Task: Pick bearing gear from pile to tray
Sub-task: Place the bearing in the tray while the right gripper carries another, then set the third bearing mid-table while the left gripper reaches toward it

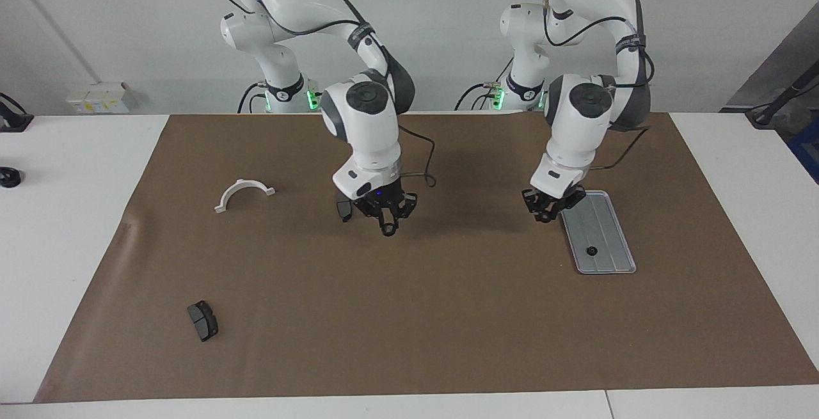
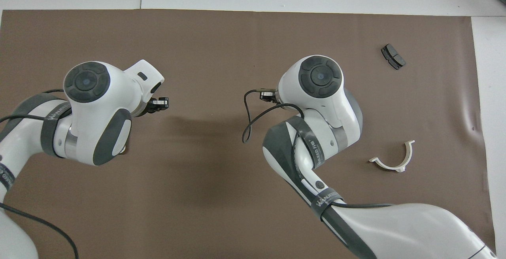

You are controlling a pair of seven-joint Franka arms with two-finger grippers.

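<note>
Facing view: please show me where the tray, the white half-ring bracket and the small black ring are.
tray (image 1: 611, 230), facing view, bare grooved floor.
white half-ring bracket (image 1: 244, 184), facing view, top of its arch.
small black ring (image 1: 592, 251), facing view, its middle, lying in the tray.

You have a silver-grey tray (image 1: 611, 214) with lengthwise grooves and one small black ring (image 1: 592, 251) lying in it. The half-ring bracket (image 1: 244, 193) is white. Both brake pads (image 1: 203, 320) (image 1: 344, 208) are dark grey. A plain brown mat (image 1: 416, 316) covers the white worktop (image 1: 70, 214). Your arms are white with dark grey joint caps, and each black pincer (image 1: 389, 222) (image 1: 549, 209) hangs from a white wrist.
</note>
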